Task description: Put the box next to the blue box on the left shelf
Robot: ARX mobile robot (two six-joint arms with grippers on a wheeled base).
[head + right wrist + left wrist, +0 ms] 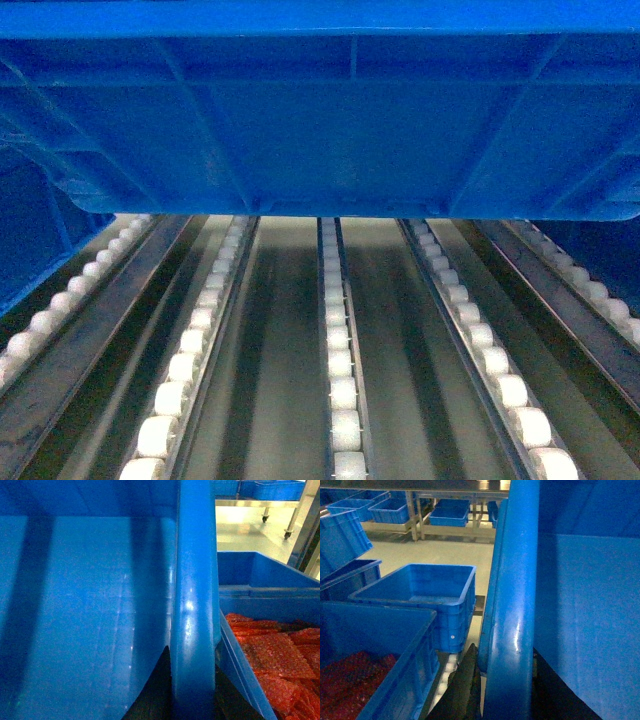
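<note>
Both arms carrying the box [330,110] over the left shelf [343,400], held by its rims.

Up close, the left gripper [482,680] and right gripper [192,690] each pinch a thick glossy rim, fingers either side. Rigid ribbed plastic, looks empty, so probably light but bulky and a bit slick; the rims are the sensible grab spots. Below it run metal rails of white rollers, and farther left sits another blue crate [422,597].

I had the box [340,110] up above the left shelf [340,380], my fingers either side of each rim, with neighbour crates [420,592] sitting close on both sides.
</note>
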